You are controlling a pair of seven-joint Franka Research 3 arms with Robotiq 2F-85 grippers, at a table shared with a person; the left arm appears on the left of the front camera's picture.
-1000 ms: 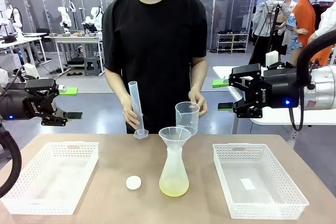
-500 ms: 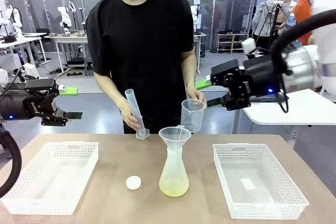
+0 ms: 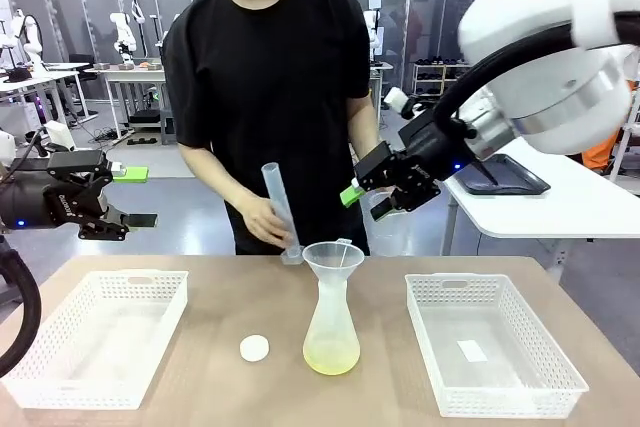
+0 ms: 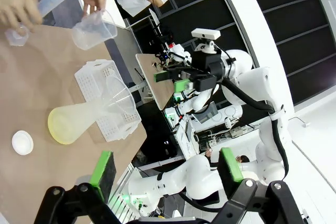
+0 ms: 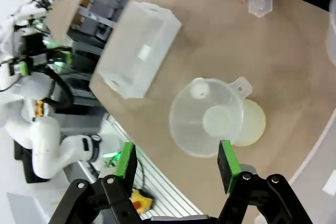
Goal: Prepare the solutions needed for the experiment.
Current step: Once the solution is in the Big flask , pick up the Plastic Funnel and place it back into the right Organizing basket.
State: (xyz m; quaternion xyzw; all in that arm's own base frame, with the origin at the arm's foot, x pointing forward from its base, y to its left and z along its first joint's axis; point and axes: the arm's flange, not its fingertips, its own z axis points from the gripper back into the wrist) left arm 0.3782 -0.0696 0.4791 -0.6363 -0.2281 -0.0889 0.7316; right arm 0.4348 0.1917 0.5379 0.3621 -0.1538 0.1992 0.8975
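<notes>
The solutions point(image 3: 331, 355) are a shallow pale yellow-green layer in a frosted conical flask point(image 3: 330, 322) at the table's middle, with a clear funnel point(image 3: 333, 258) in its neck. From above, the right wrist view looks into the funnel point(image 5: 205, 116) and flask point(image 5: 253, 125). My right gripper point(image 3: 368, 202) hovers open just above and right of the funnel, empty, in front of the beaker point(image 3: 388, 231) the person holds. My left gripper point(image 3: 135, 197) hangs open and empty off the table's left side. The person's other hand tilts a measuring cylinder point(image 3: 282, 209) beside the funnel.
A white basket point(image 3: 130, 277) sits at the left and another point(image 3: 470, 280) at the right. A small white cap point(image 3: 254, 348) lies left of the flask. The person stands close behind the table's far edge.
My right arm has swung in from the far right to just above the funnel. The person shifted the cylinder rightward toward the funnel. My left arm stayed still.
</notes>
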